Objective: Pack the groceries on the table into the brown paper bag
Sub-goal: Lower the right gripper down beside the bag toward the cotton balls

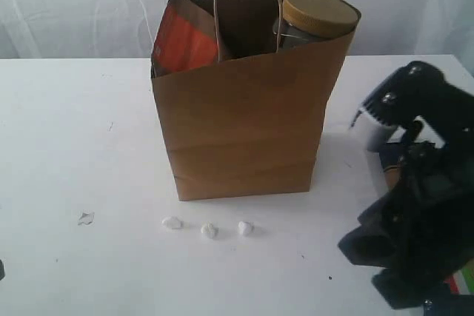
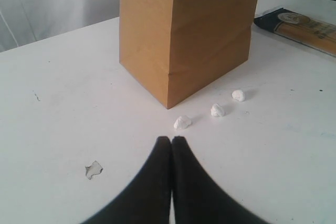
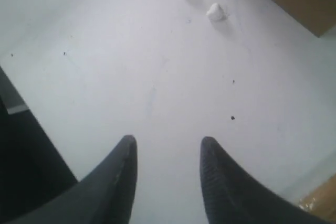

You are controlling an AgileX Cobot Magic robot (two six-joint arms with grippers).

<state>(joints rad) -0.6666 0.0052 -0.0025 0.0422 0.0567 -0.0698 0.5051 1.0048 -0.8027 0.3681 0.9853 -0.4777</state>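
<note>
Holding a pouch [image 1: 182, 42] and jar [image 1: 318, 15], the bag [image 1: 244, 123] stands upright.

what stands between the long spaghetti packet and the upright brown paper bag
Nothing visible: only bare white table lies between the spaghetti packet and the brown paper bag. Its mouth holds a brown pouch with orange-red panel and a tan-lidded clear jar.

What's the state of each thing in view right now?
Brown paper bag: upright, open at top.
Brown pouch: in the bag, top poking out.
Tan-lidded jar: in the bag, lid on.
Spaghetti packet: flat on the table.
Left gripper: shut, empty.
Right gripper: open, empty.
</note>
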